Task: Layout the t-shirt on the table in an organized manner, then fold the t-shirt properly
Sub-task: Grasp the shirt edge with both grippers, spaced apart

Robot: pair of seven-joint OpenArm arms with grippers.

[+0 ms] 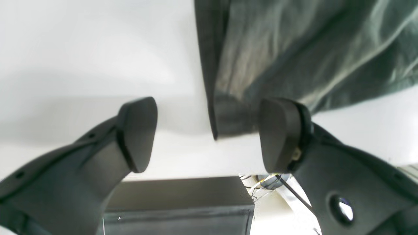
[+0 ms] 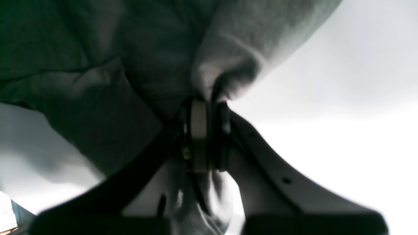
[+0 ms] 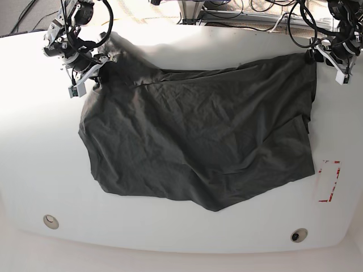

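The dark charcoal-grey t-shirt (image 3: 198,136) lies spread and wrinkled on the white table (image 3: 181,241). My right gripper (image 3: 103,61), at the far left corner of the shirt, is shut on a fold of the cloth. In the right wrist view, this gripper (image 2: 205,107) pinches bunched shirt (image 2: 98,98). My left gripper (image 3: 313,55) is at the shirt's far right corner. In the left wrist view it (image 1: 209,135) is open, and a hemmed corner of the shirt (image 1: 294,55) hangs between the fingers (image 1: 281,133), close to the right one.
Two round grommet holes (image 3: 50,221) (image 3: 298,234) sit near the table's front edge. A red dashed rectangle mark (image 3: 329,181) is at the right. Cables (image 3: 244,11) lie behind the far edge. A dark box (image 1: 179,202) shows below the table edge.
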